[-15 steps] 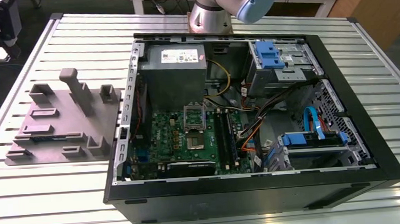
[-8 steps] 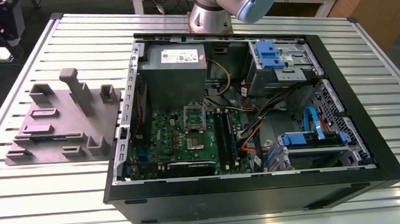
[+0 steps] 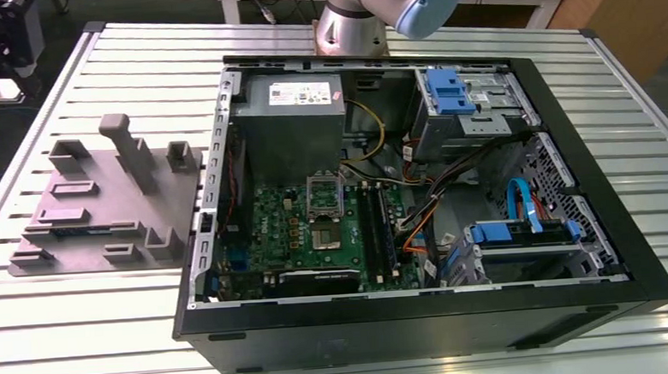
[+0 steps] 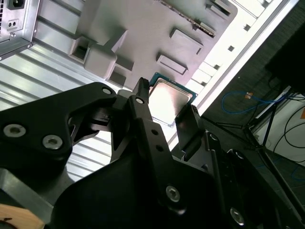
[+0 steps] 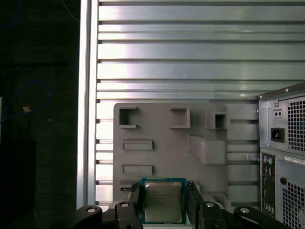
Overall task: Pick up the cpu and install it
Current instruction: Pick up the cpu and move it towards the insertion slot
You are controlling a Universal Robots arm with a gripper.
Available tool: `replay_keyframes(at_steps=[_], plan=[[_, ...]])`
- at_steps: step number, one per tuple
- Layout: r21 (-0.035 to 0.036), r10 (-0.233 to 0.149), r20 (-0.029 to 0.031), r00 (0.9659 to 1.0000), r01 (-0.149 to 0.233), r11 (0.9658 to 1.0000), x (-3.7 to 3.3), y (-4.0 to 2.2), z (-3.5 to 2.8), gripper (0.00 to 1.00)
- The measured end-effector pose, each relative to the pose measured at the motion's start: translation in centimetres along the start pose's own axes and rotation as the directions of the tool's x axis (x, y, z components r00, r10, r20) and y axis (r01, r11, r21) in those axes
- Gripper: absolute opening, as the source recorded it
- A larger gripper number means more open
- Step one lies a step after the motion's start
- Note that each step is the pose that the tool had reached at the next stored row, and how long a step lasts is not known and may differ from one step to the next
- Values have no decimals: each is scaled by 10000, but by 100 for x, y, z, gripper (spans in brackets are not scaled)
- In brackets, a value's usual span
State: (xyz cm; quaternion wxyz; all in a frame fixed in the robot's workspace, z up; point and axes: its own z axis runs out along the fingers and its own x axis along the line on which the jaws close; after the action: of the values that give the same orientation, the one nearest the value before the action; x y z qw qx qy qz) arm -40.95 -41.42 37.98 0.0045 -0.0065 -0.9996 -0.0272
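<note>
The cpu (image 5: 163, 201) is a small square chip with a silvery top and a green rim. My gripper (image 5: 164, 190) is shut on it, one black finger (image 5: 135, 196) against each of two opposite sides. In the second wrist view the cpu (image 4: 170, 100) sits between the same fingers of the gripper (image 4: 167, 99), held well above the grey holder block (image 4: 143, 33). In the exterior view the motherboard's cpu socket (image 3: 326, 206) lies open inside the computer case (image 3: 432, 310), and the arm's base (image 3: 376, 9) is seen behind the case.
The grey holder block (image 3: 95, 208) with posts and pockets stands on the slatted metal table (image 3: 121, 52) at the exterior view's left of the case. Inside the case are a grey power supply (image 3: 290, 112), black memory sticks (image 3: 376, 228), cables and blue drive bays (image 3: 520, 233). The case's rear panel (image 5: 286, 152) borders the block.
</note>
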Motion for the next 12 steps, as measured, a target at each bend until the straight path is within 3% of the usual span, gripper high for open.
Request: replay_keyframes(at_steps=[12], plan=[[0,0,0,10000,0,10000,-32,0,0,47]])
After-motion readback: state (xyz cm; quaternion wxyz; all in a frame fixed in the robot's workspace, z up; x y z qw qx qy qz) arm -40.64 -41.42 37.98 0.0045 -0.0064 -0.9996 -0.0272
